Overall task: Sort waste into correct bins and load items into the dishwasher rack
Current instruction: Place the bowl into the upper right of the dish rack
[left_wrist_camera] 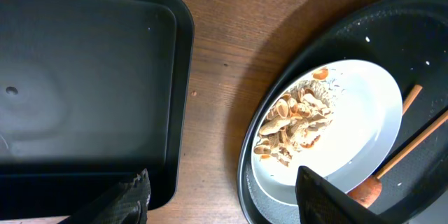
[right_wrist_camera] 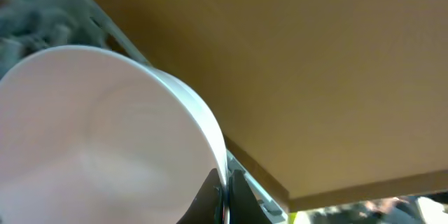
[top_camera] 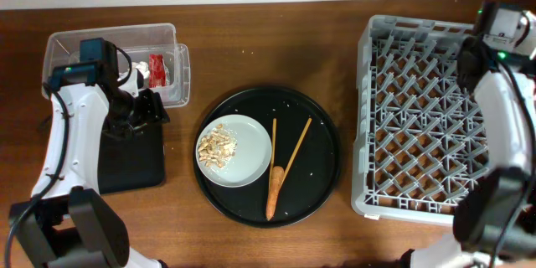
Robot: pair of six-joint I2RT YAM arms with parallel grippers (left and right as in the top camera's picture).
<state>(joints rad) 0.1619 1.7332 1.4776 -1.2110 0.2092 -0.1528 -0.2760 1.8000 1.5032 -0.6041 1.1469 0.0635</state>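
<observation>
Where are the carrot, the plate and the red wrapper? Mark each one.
carrot (top_camera: 273, 191), overhead view, middle of its body.
plate (top_camera: 252, 152), overhead view, bare right part.
wrapper (top_camera: 157, 68), overhead view, its centre.

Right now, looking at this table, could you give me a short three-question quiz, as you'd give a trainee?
1. True or false: the scraps lie on the plate.
2. Where is the wrapper? A) in the tub; B) in the rack; C) on the round tray.
3. Fill in: the right gripper is shut on the white ____.

Key: 1 true; 2 A; 3 bowl.
</observation>
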